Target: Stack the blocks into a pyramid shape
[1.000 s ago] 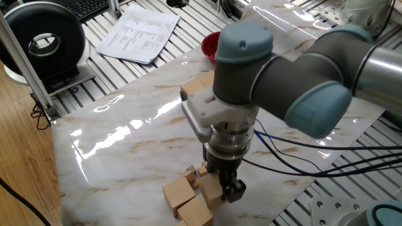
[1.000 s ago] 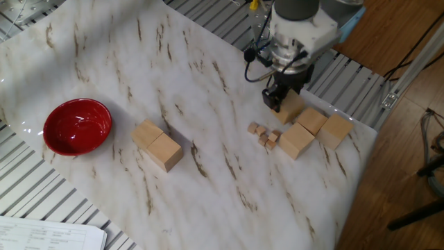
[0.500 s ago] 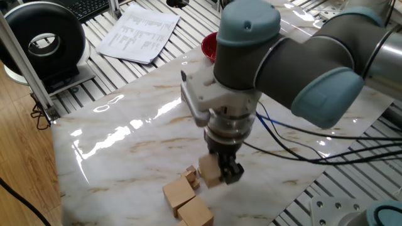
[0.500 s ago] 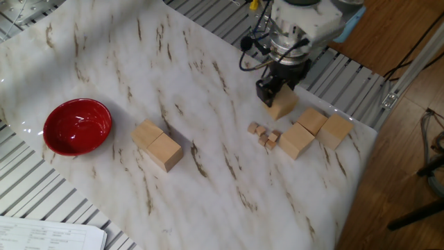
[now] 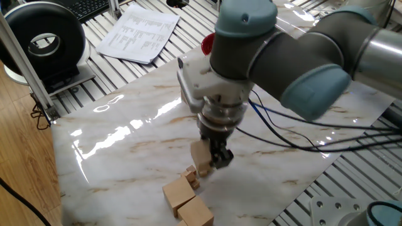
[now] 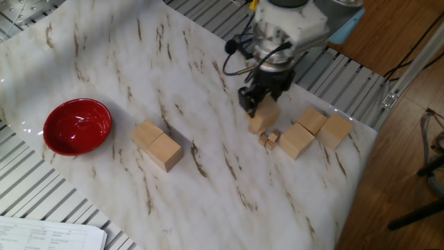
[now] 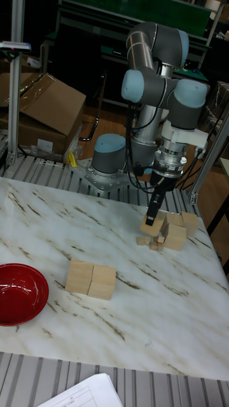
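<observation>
My gripper (image 6: 257,105) is shut on one tan wooden block (image 6: 264,118) and holds it tilted just above the marble top, over the tiny cubes (image 6: 268,139). The same gripper (image 5: 212,157) and held block (image 5: 201,158) show in the one fixed view, and the tall fixed view shows the gripper (image 7: 152,215) and block (image 7: 151,227) too. Three more blocks (image 6: 297,140) lie close together near the table's corner. Two blocks (image 6: 157,144) sit side by side nearer the red bowl. No pyramid shape is in view; every block lies in a single layer.
A red bowl (image 6: 78,125) stands at the table's far end from the gripper. Tiny wooden cubes (image 5: 191,174) lie beside the corner blocks (image 5: 179,192). Papers (image 5: 139,32) and a black round device (image 5: 45,41) rest off the marble top (image 6: 104,62). Cables trail from the wrist.
The gripper has closed further on the block, lifted it a little and carried it a short way, over the tiny cubes. The other blocks have not moved.
</observation>
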Controlling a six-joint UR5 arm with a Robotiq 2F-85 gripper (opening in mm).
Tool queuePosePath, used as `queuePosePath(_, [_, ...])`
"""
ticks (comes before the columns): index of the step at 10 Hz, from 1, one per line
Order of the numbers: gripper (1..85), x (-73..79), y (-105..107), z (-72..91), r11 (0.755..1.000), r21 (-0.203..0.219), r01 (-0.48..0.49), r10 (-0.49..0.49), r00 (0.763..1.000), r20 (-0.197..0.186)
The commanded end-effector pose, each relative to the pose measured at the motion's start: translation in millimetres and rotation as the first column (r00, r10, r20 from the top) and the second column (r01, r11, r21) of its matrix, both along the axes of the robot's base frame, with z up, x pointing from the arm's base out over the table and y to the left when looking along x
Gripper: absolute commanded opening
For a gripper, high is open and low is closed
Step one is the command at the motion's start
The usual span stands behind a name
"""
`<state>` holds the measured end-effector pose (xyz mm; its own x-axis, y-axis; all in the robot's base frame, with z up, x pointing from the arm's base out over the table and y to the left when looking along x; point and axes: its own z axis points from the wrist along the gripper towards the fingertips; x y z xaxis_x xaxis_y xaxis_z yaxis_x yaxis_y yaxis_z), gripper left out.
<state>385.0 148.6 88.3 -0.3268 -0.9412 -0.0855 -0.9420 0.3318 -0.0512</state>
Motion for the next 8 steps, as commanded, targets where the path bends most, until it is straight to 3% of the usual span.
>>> queuePosePath(1, [1.0, 23.0, -11.1, -4.2, 0.999, 0.002, -0.036, 0.036, 0.999, 0.017])
queuePosePath(3, [1.0, 25.8, -18.3, -4.3, 0.998, -0.028, -0.055, 0.056, 0.998, 0.028])
queuePosePath(5, [1.0, 38.1, -22.1, -2.9, 0.999, -0.033, 0.030, -0.027, 0.997, 0.072])
queuePosePath(7, [1.0, 44.8, -40.0, -1.6, 0.991, -0.089, 0.102, -0.093, 0.990, 0.103])
queuePosePath(8, [1.0, 48.8, -34.8, -1.1, 0.989, -0.061, 0.137, -0.129, 0.985, 0.116])
